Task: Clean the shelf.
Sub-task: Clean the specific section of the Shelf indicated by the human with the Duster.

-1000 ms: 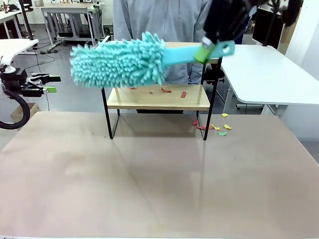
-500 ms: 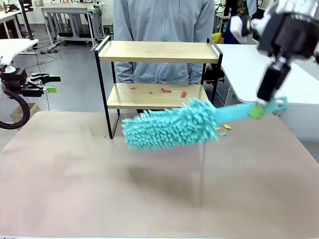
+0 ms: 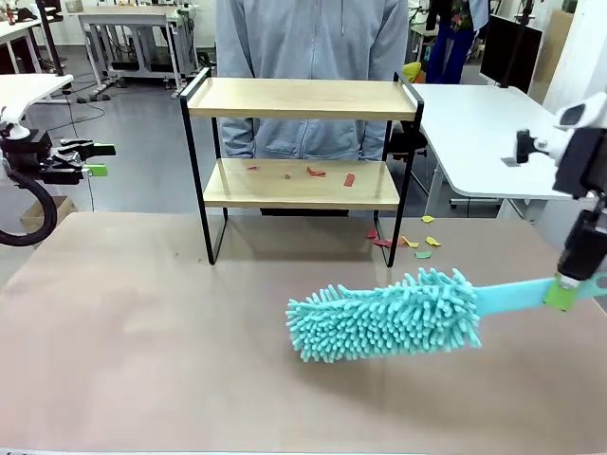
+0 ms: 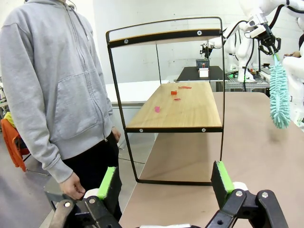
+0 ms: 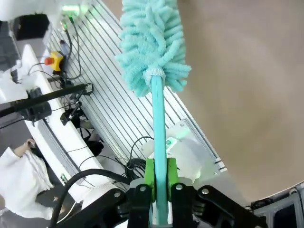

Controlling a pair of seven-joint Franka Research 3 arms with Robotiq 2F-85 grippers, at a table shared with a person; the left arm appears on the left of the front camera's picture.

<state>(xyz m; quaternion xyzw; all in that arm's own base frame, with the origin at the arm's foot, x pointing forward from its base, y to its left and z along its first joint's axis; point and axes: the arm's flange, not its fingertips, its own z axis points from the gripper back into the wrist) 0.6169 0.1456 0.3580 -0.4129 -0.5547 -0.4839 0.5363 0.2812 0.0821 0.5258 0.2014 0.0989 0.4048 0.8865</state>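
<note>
Beige and matte, the table carries the shelf at its far side, near the middle. A person in a grey hoodie stands just behind it. Small red scraps lie on the lower board, and more coloured scraps lie on the table beside the right legs of the shelf. Around it the room has a grey floor and white tables.

The top edge of the front view cuts off the person, and the right edge cuts off most of the right arm. I cannot tell if the fluffy head of the turquoise duster touches the table or hangs just over it.

The right end effector is low at the table's right side and points down, with its green pads clamped on the duster's flat handle. The duster lies almost level, with its head toward the middle, in front of the shelf and well apart from it. The left end effector hangs beyond the table's left edge and faces the shelf, with its jaws wide apart and holding nothing.
</note>
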